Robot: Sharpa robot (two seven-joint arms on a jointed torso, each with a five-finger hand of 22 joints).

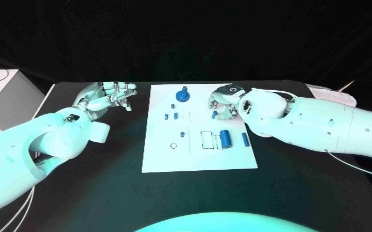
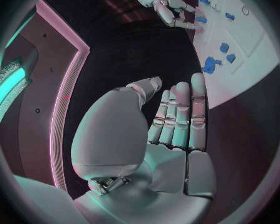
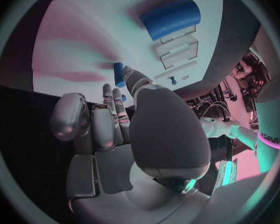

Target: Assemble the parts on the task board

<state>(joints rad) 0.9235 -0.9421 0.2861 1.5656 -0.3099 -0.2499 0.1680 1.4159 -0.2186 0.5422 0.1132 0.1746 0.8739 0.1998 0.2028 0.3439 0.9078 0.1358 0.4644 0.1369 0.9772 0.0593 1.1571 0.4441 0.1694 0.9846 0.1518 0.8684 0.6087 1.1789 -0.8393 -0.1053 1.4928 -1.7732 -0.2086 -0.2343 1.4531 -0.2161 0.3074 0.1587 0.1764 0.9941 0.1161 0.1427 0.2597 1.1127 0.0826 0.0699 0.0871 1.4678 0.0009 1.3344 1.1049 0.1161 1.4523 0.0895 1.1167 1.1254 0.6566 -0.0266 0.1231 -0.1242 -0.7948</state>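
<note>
The white task board [image 1: 200,159] lies mid-table. My right hand [image 1: 224,103] reaches over its far right part, where thumb and fingertips close round a small upright blue part [image 1: 215,115]. The right wrist view has that part [image 3: 118,74] right at the thumb tip, with a large blue cylinder [image 3: 170,17] beyond it. My left hand [image 1: 108,96] hovers off the board's left side, fingers apart and holding nothing; its own view shows the left hand [image 2: 177,129] flat and empty. On the board lie a blue knob [image 1: 182,95], the cylinder [image 1: 226,138] and a blue bar [image 1: 245,139].
Small blue pieces [image 1: 171,116] and another [image 1: 182,133] stand on the board's left half, near a thin ring [image 1: 173,146]. White rectangular slots [image 1: 206,139] sit beside the cylinder. A pale box [image 1: 15,89] stands at the table's far left.
</note>
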